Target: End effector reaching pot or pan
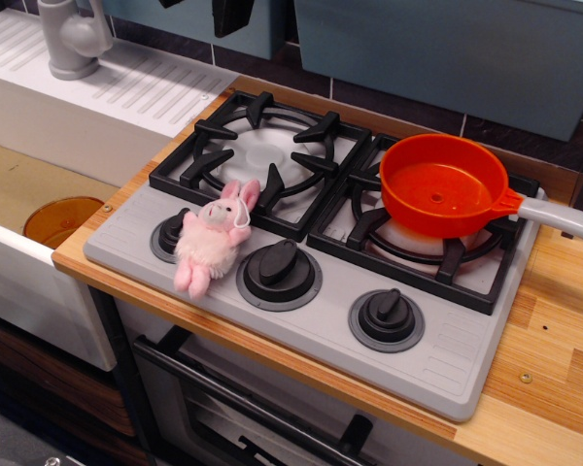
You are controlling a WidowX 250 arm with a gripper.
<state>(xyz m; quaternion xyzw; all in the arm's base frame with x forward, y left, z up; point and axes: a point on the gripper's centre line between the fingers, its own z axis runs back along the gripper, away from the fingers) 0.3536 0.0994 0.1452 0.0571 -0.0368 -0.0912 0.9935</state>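
Observation:
The bright orange saucepan [437,184] stands upright and empty on the right burner grate [423,248]. Its long grey handle [564,218] points right, past the stove's edge. Only two dark fingers of my gripper [201,15] show, at the very top edge of the frame, above and behind the left burner. The fingers stand apart with a gap between them and hold nothing. The gripper is far to the upper left of the pan and not touching it. The crossbar and wrist are out of view.
A pink plush bunny [214,238] lies over the leftmost knob on the grey stove panel [437,364]. Two more black knobs [279,270] sit along the front. An amber bowl [60,218] sits in the sink at left, near a grey faucet [73,39].

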